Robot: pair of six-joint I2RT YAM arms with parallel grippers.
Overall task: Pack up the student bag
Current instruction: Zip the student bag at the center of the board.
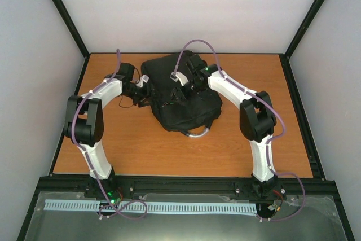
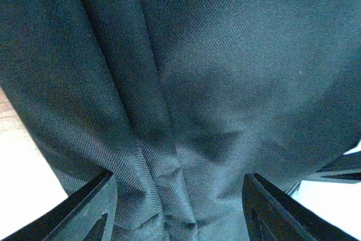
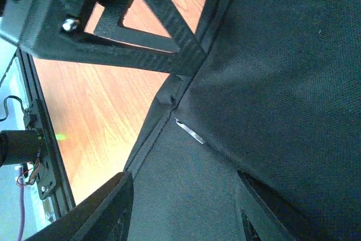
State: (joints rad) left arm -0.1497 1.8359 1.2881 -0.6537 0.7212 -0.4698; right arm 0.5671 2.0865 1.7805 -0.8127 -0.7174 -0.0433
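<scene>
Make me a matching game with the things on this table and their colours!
Things:
1. student bag
2. table
3. loop handle
4. cable on the arm

Colours:
A. purple
B. black
C. silver-grey
D. orange-brown

Pairs: 1-B, 2-D, 3-C, 4-A

We read this as a robotics lab test cell. White panel walls (image 1: 186,9) in a black frame (image 1: 65,12) box in a wooden table (image 1: 169,150). The left arm (image 1: 96,156) and right arm (image 1: 260,156) are bolted to a black rail (image 1: 186,184), with a slotted cable duct (image 1: 158,207) and exposed purple cables (image 1: 194,42).
</scene>
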